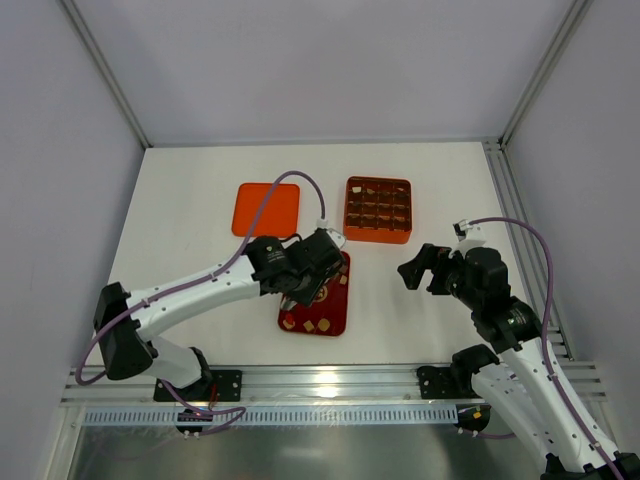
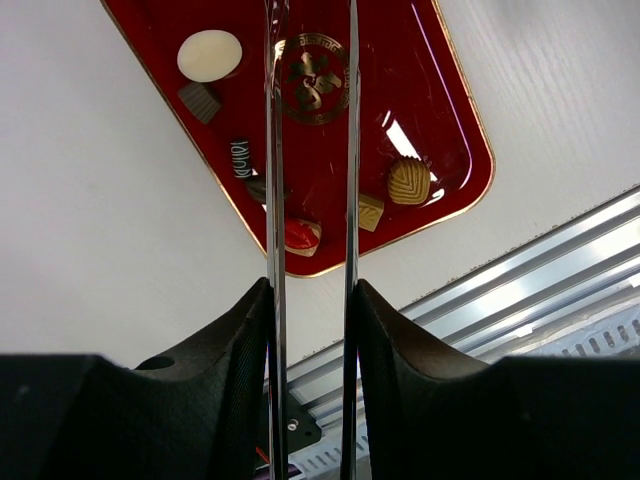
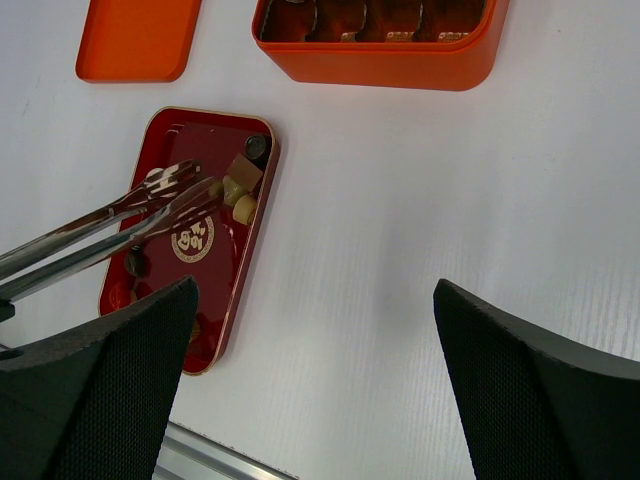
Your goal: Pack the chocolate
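Two chrome blades of the tongs (image 2: pixel 275 150) run between the black fingers of your left gripper (image 2: pixel 312 300), which squeezes them. The blades stand slightly apart, and I cannot tell whether their tips nip anything. Your right gripper (image 3: pixel 315 310) hangs spread wide over the white table (image 3: pixel 400 250) beside the tray. The chocolate (image 2: pixel 409 181), ribbed tan, smooth cream and dark squares, lies loose in the glossy red tray (image 2: pixel 430 90). Slick metal on small hard pieces could flick one out, or drop it short of the orange gridded box (image 3: pixel 400 65).
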Available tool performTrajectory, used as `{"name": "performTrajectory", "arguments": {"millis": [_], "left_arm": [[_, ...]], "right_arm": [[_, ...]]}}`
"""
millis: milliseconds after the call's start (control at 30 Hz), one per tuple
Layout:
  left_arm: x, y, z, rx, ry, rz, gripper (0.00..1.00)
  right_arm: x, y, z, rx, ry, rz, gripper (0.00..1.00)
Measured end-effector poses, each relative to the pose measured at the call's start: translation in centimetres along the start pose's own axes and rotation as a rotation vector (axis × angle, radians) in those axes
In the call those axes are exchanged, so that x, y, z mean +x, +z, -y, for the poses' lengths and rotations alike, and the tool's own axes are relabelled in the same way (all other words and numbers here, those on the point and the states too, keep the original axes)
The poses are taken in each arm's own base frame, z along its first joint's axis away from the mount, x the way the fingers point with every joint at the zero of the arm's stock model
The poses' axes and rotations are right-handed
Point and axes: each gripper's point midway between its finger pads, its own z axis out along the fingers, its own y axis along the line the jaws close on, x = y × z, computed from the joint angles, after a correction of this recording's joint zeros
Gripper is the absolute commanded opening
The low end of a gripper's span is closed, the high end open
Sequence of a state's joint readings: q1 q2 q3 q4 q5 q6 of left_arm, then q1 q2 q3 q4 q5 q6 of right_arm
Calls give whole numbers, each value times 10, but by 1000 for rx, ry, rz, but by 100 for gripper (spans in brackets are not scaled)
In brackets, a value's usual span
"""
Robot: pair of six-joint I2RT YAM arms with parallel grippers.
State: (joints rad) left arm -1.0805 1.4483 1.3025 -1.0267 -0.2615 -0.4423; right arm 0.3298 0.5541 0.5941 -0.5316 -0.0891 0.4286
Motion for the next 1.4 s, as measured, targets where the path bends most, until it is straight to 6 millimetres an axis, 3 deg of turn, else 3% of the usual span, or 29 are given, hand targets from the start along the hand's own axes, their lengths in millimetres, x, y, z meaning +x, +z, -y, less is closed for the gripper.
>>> {"name": "performTrajectory", "arguments": {"millis": [633, 1400], "left_arm": [[-13, -8, 19, 100, -39, 40, 35], [-13, 8, 26, 99, -33, 9, 32]], "right_arm": [[0, 0, 0, 0, 0, 0, 100], [0, 0, 0, 0, 0, 1, 100]]}}
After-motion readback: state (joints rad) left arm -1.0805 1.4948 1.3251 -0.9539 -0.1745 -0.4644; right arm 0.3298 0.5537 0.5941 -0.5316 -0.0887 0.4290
